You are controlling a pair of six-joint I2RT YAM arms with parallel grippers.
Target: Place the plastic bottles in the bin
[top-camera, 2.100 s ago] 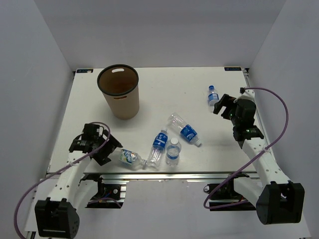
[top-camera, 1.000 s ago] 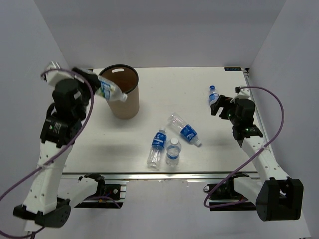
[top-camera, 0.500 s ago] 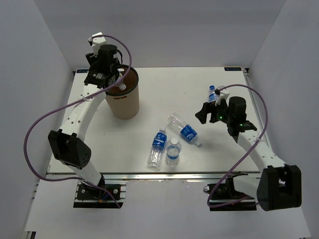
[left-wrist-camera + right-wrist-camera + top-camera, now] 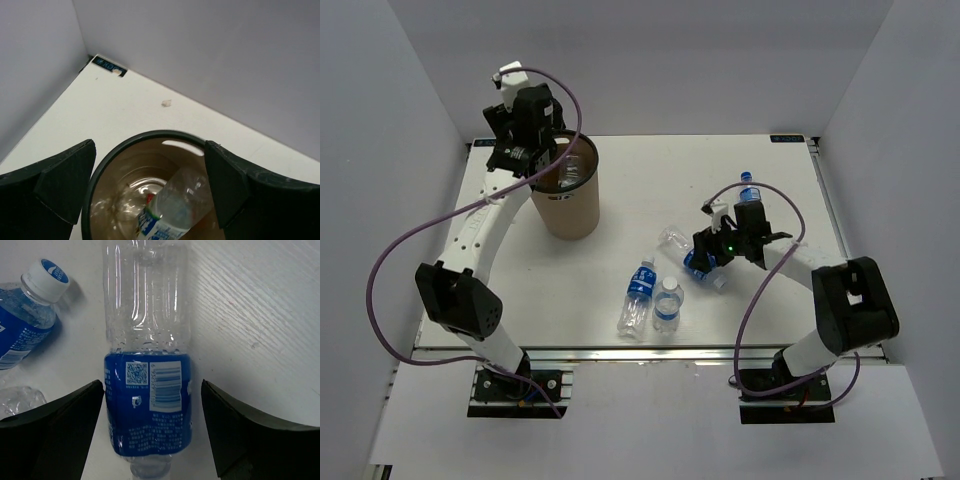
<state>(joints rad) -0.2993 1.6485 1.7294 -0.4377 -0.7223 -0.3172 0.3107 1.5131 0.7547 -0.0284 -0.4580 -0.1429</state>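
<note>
The tan bin (image 4: 566, 214) stands at the back left. My left gripper (image 4: 542, 152) is open over its mouth, and at least two plastic bottles lie inside. In the left wrist view one bottle (image 4: 176, 204) leans inside the dark rim (image 4: 99, 171), below my gripper (image 4: 147, 187). My right gripper (image 4: 706, 257) is open and straddles a lying bottle (image 4: 672, 238); in the right wrist view its fingers flank the blue label (image 4: 148, 405) without touching. Three more bottles are on the table: one lying (image 4: 636, 293), one upright (image 4: 666, 303), one at the far right (image 4: 748, 187).
White walls close in the table on the left, back and right. In the right wrist view the capped end of another bottle (image 4: 31, 315) lies close to the left of the straddled one. The bin's mouth is right under my left fingers (image 4: 64, 184).
My left arm lifted a bottle from the table's front, carried it over the bin and let it go inside. My right arm swung from the far-right bottle to the lying middle bottle.
</note>
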